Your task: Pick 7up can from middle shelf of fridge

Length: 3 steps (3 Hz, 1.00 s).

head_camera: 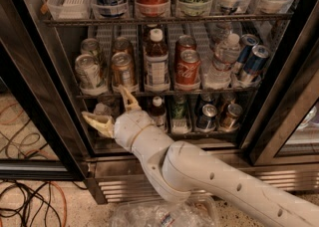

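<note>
Over on the left, cables are trailing across the floor beside the black frame of the fridge, whose door is standing open. Just inside, at the left end of the middle shelf, the 7up can is sitting upright in the front of its lane, with a similar can right behind it. The gripper is hovering just below and in front of that can, level with the shelf's front rail and not touching it. Its two fingers are spread wide apart with nothing between them, one pointing left and the other pointing up toward the rail. To my eye this is the approach step, with the grasp not yet made. The next move calls for lifting and pushing the gripper in so the fingers straddle the can's body, clear of the rail and of the copper-orange can just beside it. Further right, a brown bottle, a red Coca-Cola can, a water bottle and blue cans are lining the same shelf. The white arm is reaching in from the lower right, stretched low across the louvred base, bending at the elbow and angling the wrist up and leftward.
</note>
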Each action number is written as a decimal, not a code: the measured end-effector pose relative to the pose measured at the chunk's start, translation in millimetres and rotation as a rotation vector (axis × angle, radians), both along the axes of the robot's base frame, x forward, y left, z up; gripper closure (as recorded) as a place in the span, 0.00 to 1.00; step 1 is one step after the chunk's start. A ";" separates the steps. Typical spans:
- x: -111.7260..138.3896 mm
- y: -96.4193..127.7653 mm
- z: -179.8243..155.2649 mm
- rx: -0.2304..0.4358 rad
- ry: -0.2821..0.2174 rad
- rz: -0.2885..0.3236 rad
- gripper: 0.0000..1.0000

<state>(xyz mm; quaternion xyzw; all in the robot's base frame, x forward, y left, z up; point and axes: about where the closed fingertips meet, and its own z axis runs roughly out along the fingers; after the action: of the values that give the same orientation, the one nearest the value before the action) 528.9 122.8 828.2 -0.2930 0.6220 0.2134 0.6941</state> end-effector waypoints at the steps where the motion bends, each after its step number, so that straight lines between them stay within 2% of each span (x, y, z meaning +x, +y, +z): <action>1: 0.0 0.0 0.0 0.000 0.000 0.000 0.30; 2: 0.1 0.1 0.0 0.000 0.000 0.000 0.36; 3: 1.9 0.5 -0.6 0.000 0.001 -0.001 0.34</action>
<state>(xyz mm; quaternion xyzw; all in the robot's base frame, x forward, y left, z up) 530.8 123.3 827.6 -0.2927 0.6224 0.2131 0.6939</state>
